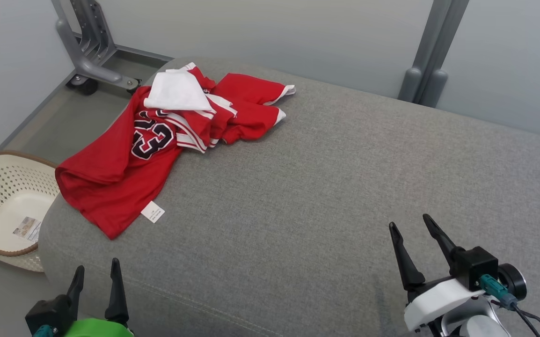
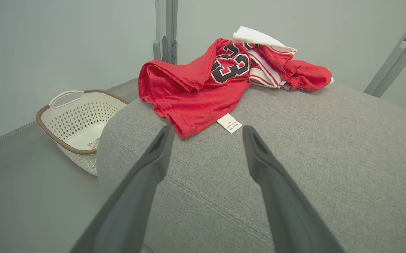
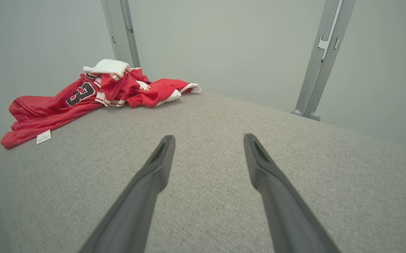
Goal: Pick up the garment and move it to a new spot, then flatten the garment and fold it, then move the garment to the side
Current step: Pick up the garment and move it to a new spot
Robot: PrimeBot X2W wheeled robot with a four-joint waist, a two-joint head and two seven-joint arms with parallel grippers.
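**A:** What is on the far left?

**B:** A cream basket (image 1: 3, 185) sits on the floor at nine o'clock, against the grey cushion (image 1: 321, 187). The left wrist view adds its loop handle (image 2: 64, 95).

**A:** And the left gripper (image 1: 97, 264)?

**B:** It is at seven o'clock over the cushion's near edge, fingers apart and holding nothing.

**A:** Where is the garment (image 1: 111, 173)?

**B:** It lies crumpled at ten o'clock on the cushion, red with a 23 on it. One edge droops toward the basket. Its white label (image 1: 152, 212) lies just beyond the left fingertips in that wrist's view.

**A:** And further right?

**B:** The right gripper (image 1: 410, 220) is at five o'clock, fingers spread and empty, well apart from the garment. The head view adds a wheeled metal frame (image 1: 92, 70) at eleven o'clock. The right wrist view adds a bracket on the grey post (image 3: 315, 77).
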